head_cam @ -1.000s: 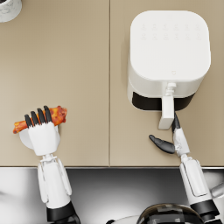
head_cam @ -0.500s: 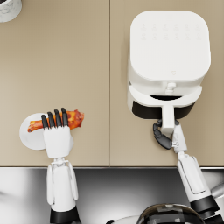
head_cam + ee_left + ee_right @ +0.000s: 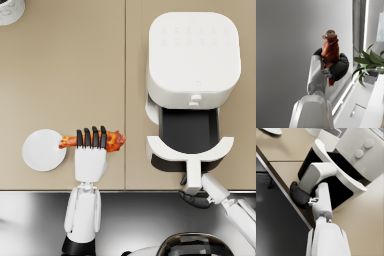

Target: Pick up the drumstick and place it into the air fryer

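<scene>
Left hand [image 3: 90, 159] wrapped around the drumstick [image 3: 114, 141], dark fingers [image 3: 95, 137] curled over its middle and hiding that part; only the 2 ends visible in the head view, one end over the rim of the small white plate [image 3: 42, 150]. Held above the beige counter [image 3: 75, 75], just left of the air fryer [image 3: 192, 57] and apart from it. In the left wrist view, drumstick [image 3: 330, 51] upright in the left hand [image 3: 332, 66], bone tip on top, lower end mostly covered.

Air fryer drawer [image 3: 190, 142] pulled out, dark inside. Right hand [image 3: 196, 199] closed around the drawer handle [image 3: 193, 177], seemingly from beneath; fingers largely hidden behind the handle [image 3: 314, 175] in the right wrist view, right hand [image 3: 301, 196] a dark mass under it. Grey cup [image 3: 10, 10] cut off at the top-left corner.
</scene>
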